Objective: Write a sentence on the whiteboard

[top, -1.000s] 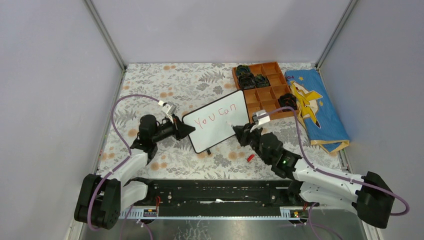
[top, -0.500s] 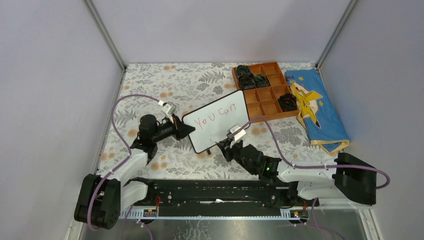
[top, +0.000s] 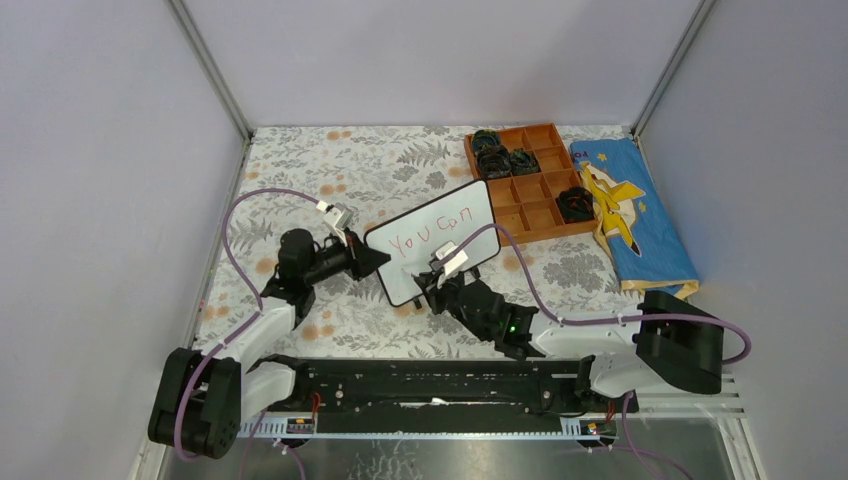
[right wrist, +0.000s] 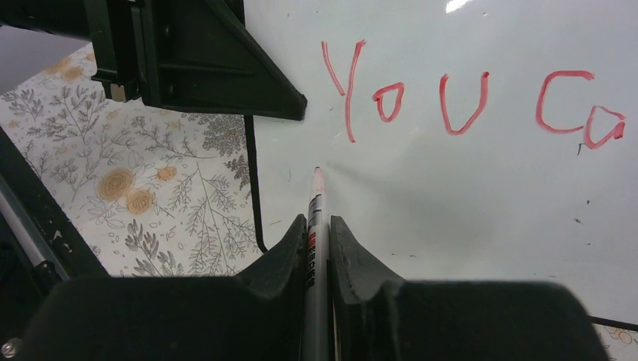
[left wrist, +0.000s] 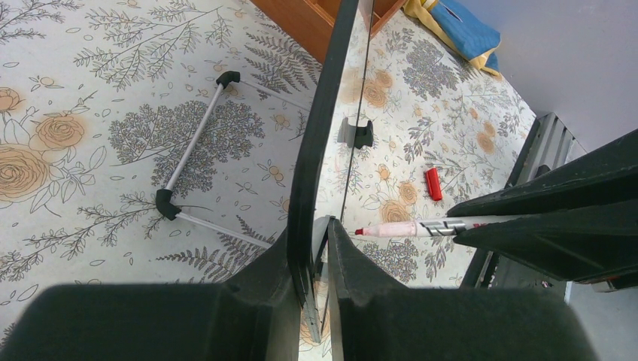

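Whiteboard (top: 440,215) stands on the floral surface (top: 350,170), left jaws clamped on its left edge; right jaws clamped on a red marker (right wrist: 314,218), tip at the board beneath red words (top: 432,231) "You Can"

- Floral cloth (top: 330,170) under me: grey ferns and orange blooms, spread over the whole table.
- Brown compartment tray (top: 547,137) at the far right, lying flat on the cloth.
- Dark round parts (top: 492,158) fill three of its far-left cells; a fourth sits alone in a near-right cell. Other cells bare.
- Blue fabric (top: 640,235) with a yellow figure and stars, just beside the tray's right edge.
- Small red cap (left wrist: 433,183) lying on the cloth, apart from the tray.
- Black rail (top: 430,380) along my near edge.
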Robot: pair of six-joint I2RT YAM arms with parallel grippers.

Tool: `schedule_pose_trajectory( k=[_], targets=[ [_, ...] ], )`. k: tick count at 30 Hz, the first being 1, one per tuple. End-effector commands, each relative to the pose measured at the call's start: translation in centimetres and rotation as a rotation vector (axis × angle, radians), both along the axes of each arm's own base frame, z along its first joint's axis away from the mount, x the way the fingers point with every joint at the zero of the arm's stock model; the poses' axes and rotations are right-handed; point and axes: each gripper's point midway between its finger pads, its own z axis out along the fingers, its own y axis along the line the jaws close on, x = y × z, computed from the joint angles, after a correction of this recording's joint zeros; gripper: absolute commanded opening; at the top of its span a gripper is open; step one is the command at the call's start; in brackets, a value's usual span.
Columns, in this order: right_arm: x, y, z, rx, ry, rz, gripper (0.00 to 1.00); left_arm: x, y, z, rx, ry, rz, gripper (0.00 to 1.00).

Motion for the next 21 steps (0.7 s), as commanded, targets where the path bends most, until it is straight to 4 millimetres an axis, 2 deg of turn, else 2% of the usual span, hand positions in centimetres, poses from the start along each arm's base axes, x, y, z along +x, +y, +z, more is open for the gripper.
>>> schedule_pose_trajectory(
  k=[1, 21],
  targets=[
    [0.6, 1.2, 2.2, 0.053, -0.041, -0.016, 0.0, 0.7, 1.4, -2.3, 0.109, 0.005, 0.062, 0.13],
    [0.9, 0.7, -0.4, 0.007, 0.005, -0.058, 0.0, 0.8, 1.4, -2.3, 0.112, 0.006, 0.064, 0.13]
  ],
)
